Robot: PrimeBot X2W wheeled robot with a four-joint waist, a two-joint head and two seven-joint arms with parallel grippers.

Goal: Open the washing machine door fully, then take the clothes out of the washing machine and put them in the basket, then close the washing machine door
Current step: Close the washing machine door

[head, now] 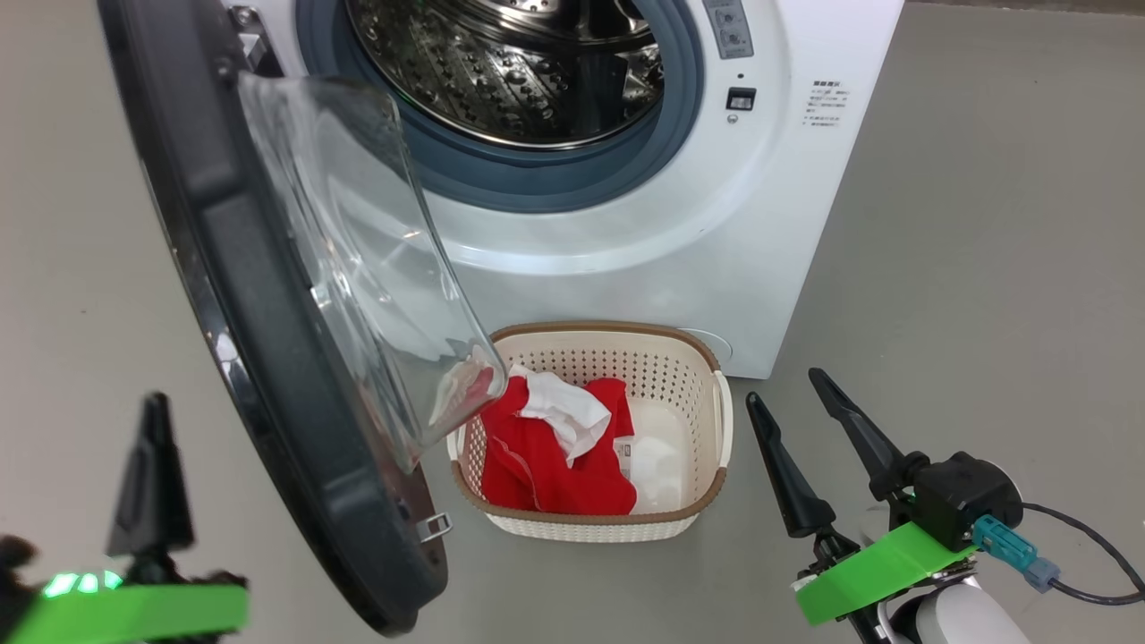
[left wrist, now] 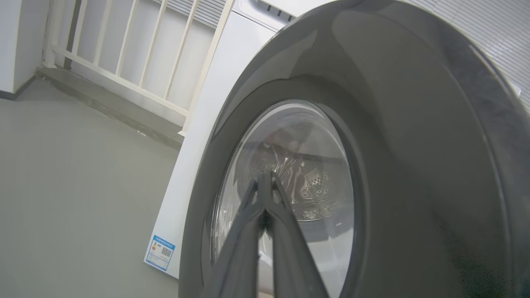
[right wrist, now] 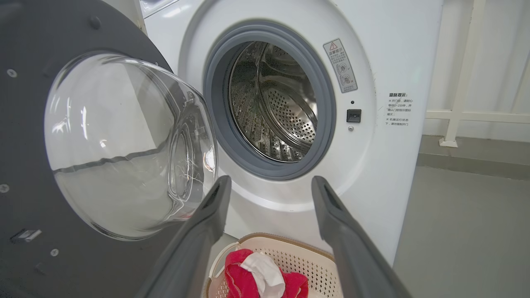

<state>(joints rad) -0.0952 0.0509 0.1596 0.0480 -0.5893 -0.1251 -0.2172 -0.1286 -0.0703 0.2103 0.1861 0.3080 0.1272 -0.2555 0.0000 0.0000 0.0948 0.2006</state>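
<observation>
Likely the round, black-rimmed glass washing machine door (head: 259, 358) swings heavy and rigid; push its outer rim, not the slick glass. Left hand (left wrist: 265, 178) pinched closed, empty; right hand (head: 784, 386) spread wide.

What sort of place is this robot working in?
Probably a laundry area, maybe a utility room or balcony: a white front-loading washing machine stands on a bare grey floor, a basket of clothes before it, a white railing nearby.
</observation>
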